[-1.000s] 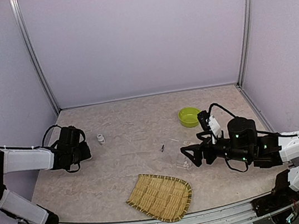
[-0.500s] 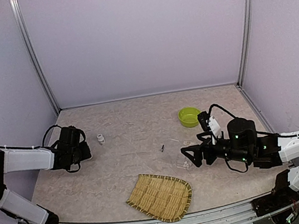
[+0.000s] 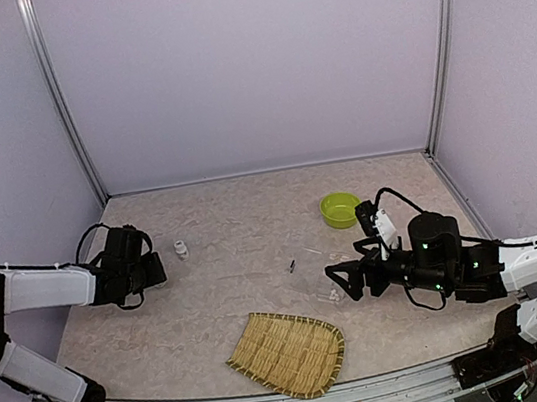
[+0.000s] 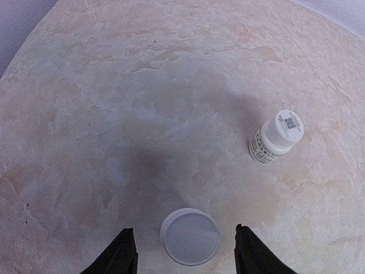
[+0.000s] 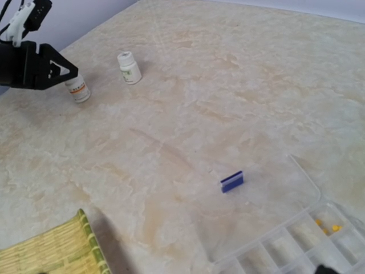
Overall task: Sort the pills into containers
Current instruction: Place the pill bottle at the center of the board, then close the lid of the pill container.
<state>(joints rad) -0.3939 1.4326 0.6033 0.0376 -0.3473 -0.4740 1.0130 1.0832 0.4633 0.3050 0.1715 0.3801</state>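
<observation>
Left pincer [image 4: 185,233]: spread, a finger on each side of a white-capped bottle [image 4: 190,236], gaps showing on both sides, nothing pinched.
Right pincer [image 3: 335,284]: spread wide, empty, high over the organiser [image 5: 274,231].
Second bottle [image 4: 276,137]: upright, near the first, apart from it.
Blue tab [image 5: 232,181]: loose on the surface [image 3: 230,217], just beside the organiser's flat clear lid.
Bowl [image 3: 340,210]: lime green, beyond the right arm; contents cannot be told.
Tray [image 3: 288,353]: woven bamboo, near edge, bare.
Organiser: clear, open, right of centre, a row of small compartments; one holds a few yellow pills [image 5: 328,226].
</observation>
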